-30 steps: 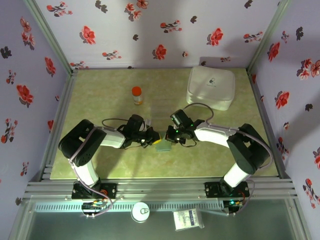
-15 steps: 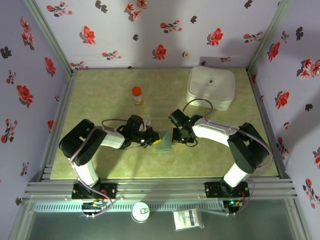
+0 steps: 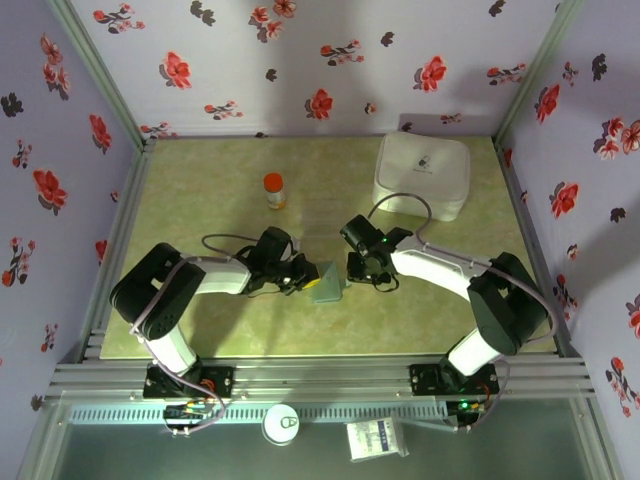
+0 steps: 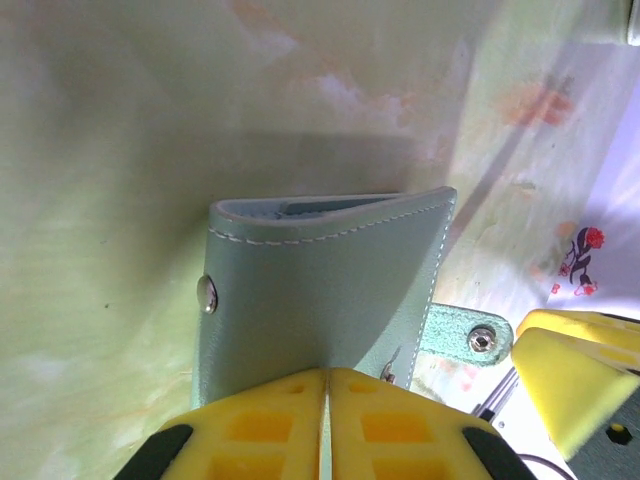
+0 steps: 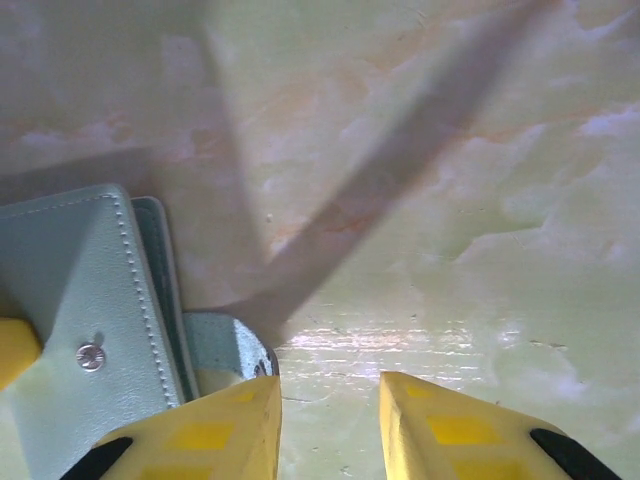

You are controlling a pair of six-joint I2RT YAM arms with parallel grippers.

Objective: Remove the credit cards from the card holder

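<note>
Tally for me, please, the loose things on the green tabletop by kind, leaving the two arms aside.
card holder: 1
white case: 1
orange-capped bottle: 1
Total: 3

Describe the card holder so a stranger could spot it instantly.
On the green table, look where the two arms meet near the front. The card holder sits under the left claw: a small flat blue-green stitched wallet, unlike the big white case and orange-capped bottle behind.
</note>
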